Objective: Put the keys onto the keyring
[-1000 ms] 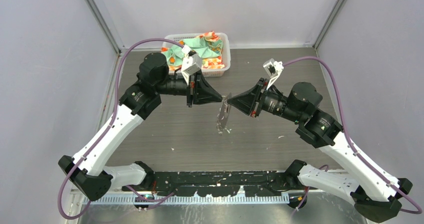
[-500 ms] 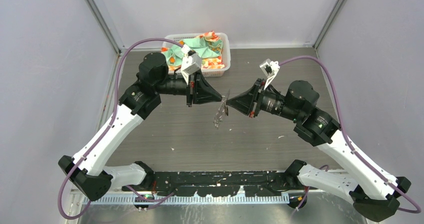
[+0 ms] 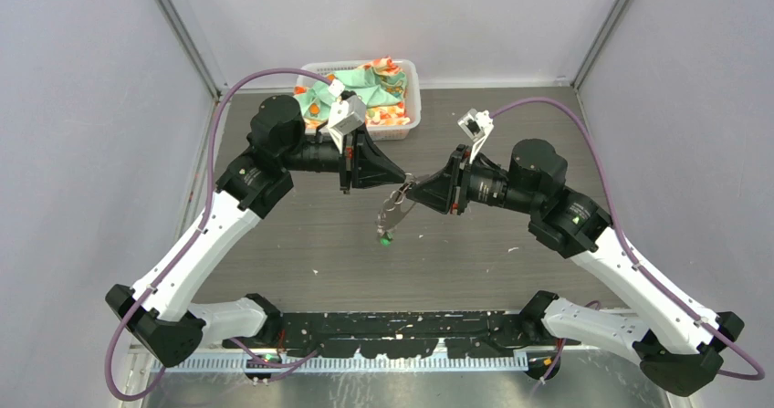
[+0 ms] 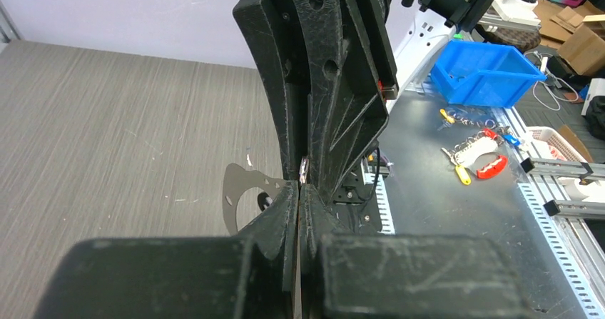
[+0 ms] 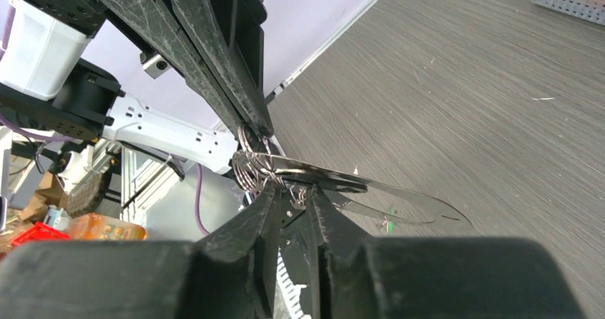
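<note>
Two pincers meet tip to tip over the middle of the surface (image 3: 301,235), sharing the keys (image 3: 392,214) and keyring (image 5: 250,168).

The left pincer (image 3: 400,181) has its fingers pressed together, pinching the small coiled wire keyring at their tips. The right pincer (image 3: 413,187) is nearly together, slightly open around the flat metal of the keys just beside the ring. The keys hang slanting down from the pinch, green head (image 3: 385,238) lowest, above the surface.
</note>
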Controlling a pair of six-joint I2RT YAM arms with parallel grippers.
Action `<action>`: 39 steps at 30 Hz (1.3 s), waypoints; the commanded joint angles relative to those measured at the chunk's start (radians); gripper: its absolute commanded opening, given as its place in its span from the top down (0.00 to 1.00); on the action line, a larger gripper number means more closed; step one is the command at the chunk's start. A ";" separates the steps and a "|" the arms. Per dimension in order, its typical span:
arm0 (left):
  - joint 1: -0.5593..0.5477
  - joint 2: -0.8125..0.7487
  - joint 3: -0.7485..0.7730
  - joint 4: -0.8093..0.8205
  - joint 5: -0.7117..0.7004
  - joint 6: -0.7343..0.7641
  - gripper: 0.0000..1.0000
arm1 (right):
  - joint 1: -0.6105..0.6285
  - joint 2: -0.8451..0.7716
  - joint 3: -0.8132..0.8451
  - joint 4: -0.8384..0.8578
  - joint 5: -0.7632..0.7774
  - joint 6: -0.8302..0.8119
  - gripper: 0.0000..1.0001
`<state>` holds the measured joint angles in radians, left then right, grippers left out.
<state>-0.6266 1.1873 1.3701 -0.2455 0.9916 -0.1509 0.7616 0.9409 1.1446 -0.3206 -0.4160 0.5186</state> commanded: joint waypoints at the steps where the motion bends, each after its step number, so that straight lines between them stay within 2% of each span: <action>1: -0.001 -0.040 0.018 0.079 0.022 -0.013 1.00 | -0.010 -0.021 0.095 -0.084 0.005 -0.081 0.72; 7: -0.001 -0.035 0.016 0.072 0.022 -0.011 1.00 | -0.014 -0.038 0.177 -0.131 0.046 -0.165 0.48; 12: -0.001 -0.033 0.015 0.072 0.022 -0.017 1.00 | -0.015 0.000 0.210 -0.113 0.014 -0.196 0.47; 20: -0.001 -0.036 0.017 0.070 0.024 -0.024 1.00 | -0.016 0.042 0.201 -0.076 -0.028 -0.203 0.53; 24: -0.001 -0.035 0.017 0.070 0.024 -0.026 1.00 | -0.015 0.056 0.203 -0.061 -0.046 -0.198 0.62; 30: -0.001 -0.035 0.009 0.063 0.024 -0.023 1.00 | -0.016 0.062 0.202 -0.058 -0.100 -0.207 0.99; 34: -0.002 -0.025 0.019 -0.013 0.040 0.032 1.00 | -0.016 0.075 0.236 -0.147 -0.124 -0.247 0.99; 36: -0.002 -0.015 0.034 -0.058 0.059 0.055 0.88 | -0.016 0.088 0.262 -0.199 -0.131 -0.276 0.99; 39: -0.002 0.026 0.091 -0.204 0.148 0.139 0.61 | -0.016 0.116 0.313 -0.304 -0.148 -0.322 0.99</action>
<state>-0.6270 1.1805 1.3762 -0.3054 1.0309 -0.1112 0.7486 1.0328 1.3705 -0.5129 -0.5182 0.2665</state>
